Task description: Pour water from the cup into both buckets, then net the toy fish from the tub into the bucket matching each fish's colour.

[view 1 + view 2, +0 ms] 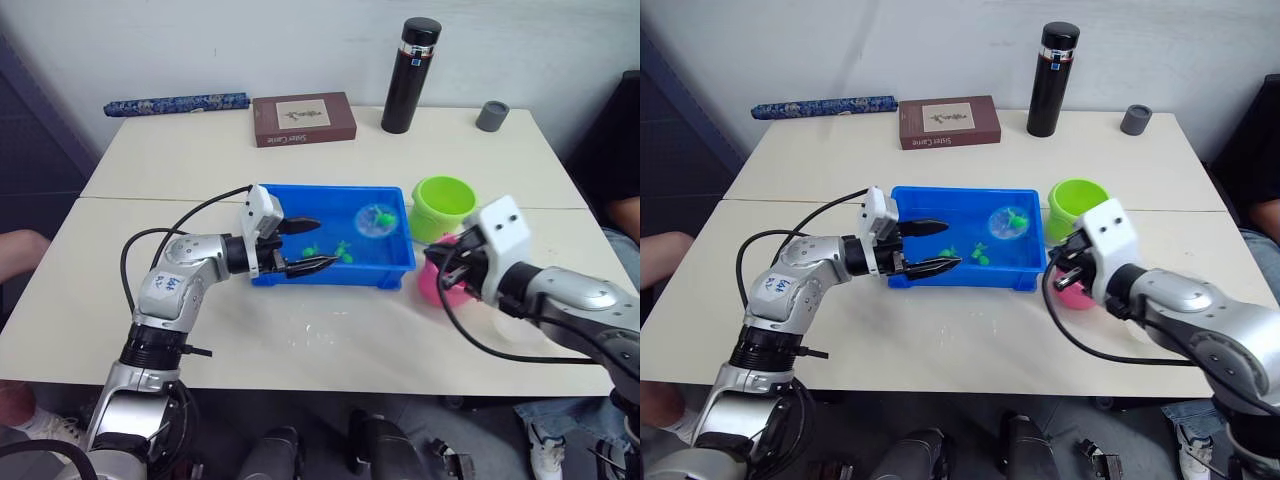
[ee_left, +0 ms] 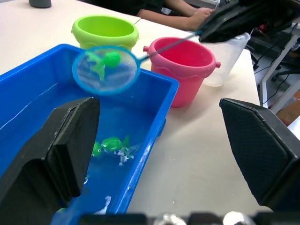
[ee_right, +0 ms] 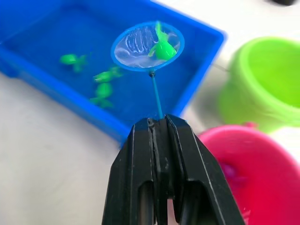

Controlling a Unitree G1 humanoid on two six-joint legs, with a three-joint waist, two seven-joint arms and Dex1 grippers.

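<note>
One green fish [image 3: 163, 48] rides in the net [image 3: 147, 46] over the tub's [image 1: 330, 272] right end. Right jaws clamp the handle; left jaws apart at the tub's left end. Tilt the net toward the green bucket [image 1: 443, 205] and the fish may drop.

Both head eyes look down over the table [image 1: 330, 330]; wrist cameras sit close above the tub [image 3: 56, 79]

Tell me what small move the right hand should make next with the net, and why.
Probably swing the net sideways over the lime green bucket and tip it. The right hand is shut on the net's wire handle, a green fish lies in the net held above the blue tub, and that bucket stands just beside the tub's end, next to the pink bucket.
</note>
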